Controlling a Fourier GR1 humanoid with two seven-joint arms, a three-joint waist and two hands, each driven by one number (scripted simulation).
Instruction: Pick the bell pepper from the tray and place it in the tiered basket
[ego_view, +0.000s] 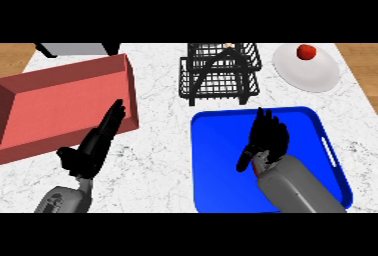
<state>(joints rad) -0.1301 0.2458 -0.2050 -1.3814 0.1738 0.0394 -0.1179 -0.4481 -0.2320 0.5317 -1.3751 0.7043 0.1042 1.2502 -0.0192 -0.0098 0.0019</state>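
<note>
**Pepper hidden under the right hand, grasp unconfirmed**

At the far left lies the red bin, open side up. The left hand rests just beside its near right corner, fingers straight and together, holding nothing. If it drifted it could nudge the bin, though that would not affect the task.

In the middle, far side, stands the black tiered basket, just beyond the blue tray. Its wire walls are tall and its openings narrow, so a carried pepper could catch on the rim or top tier if brought in low.

The right hand sits over the tray, fingers pointing away and slightly curled. A sliver of red shows at its wrist, which may be the bell pepper; otherwise the pepper is hidden, and I cannot tell whether the fingers are clamped on it. Lifting without a real hold could leave it behind or roll it.

Far right, a white plate carries a small red fruit, a possible wrong target.
</note>
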